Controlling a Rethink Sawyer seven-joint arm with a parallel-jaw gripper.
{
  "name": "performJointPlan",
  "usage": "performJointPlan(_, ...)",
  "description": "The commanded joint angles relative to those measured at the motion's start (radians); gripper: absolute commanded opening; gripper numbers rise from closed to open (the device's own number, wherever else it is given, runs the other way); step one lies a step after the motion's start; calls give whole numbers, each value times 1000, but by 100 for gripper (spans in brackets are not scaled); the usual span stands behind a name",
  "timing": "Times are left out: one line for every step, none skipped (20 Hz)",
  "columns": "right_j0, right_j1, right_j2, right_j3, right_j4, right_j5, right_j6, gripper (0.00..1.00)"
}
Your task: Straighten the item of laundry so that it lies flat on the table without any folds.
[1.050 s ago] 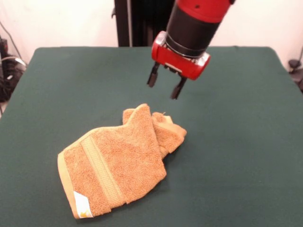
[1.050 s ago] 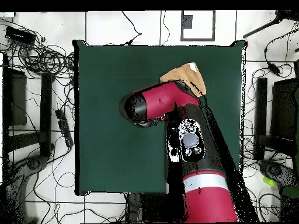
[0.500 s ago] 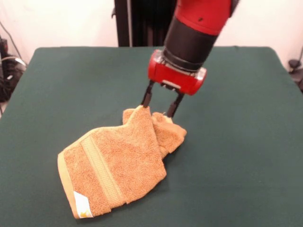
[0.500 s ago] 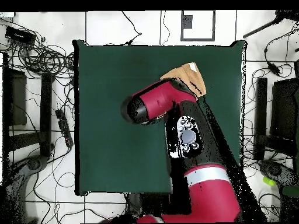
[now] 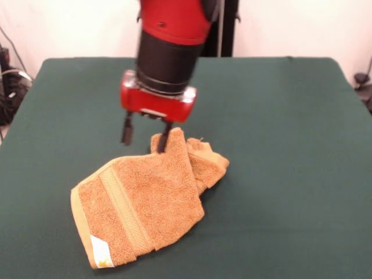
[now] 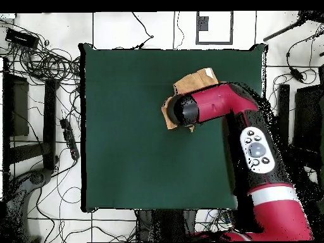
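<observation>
The towel [image 5: 142, 200] lies on the green table [image 5: 290, 145], in a bunched heap with folds in it. It is orange-tan and fluffy. In the front view it sits toward the near left part of the table. A woven band [image 5: 125, 209] runs across its wider end, and a small white label [image 5: 102, 254] shows at the near corner of that end. The other end is folded up into a lump [image 5: 203, 160] with a point sticking up. The gripper [image 5: 145, 135] hangs low over the table at the far end of the towel. It is red with two dark fingers [image 5: 126, 131] pointing down. The jaws are apart, with a clear gap between them. One finger is by the raised point of the towel, still above the cloth, and the other finger hangs over bare table just beside the towel. Nothing is between the fingers. In the overhead view the red arm [image 6: 221, 104] reaches across the table and covers much of the towel [image 6: 196, 79], so only parts of the cloth peek out on both sides of it.
</observation>
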Motion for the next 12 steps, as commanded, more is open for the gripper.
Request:
performJointPlan(-21,116,170,-21,-14,-91,-385,100)
performJointPlan(-21,131,158,-27,-23,-137,-342,100)
performJointPlan(-19,148,143,-31,-30,-178,-295,100)
performJointPlan(-15,165,125,-38,-31,-212,-238,100)
performJointPlan(-17,185,116,-41,-14,-231,-193,100)
performJointPlan(-25,205,117,-43,19,-226,-166,100)
performJointPlan(-33,218,118,-42,43,-237,-137,100)
performJointPlan(-39,229,120,-44,68,-238,-119,100)
performJointPlan(-48,238,125,-40,102,-236,-100,100)
performJointPlan(-56,242,128,-36,133,-236,-83,100)
performJointPlan(-64,246,133,-30,154,-255,-71,100)
performJointPlan(-73,251,139,-24,173,-271,-70,100)
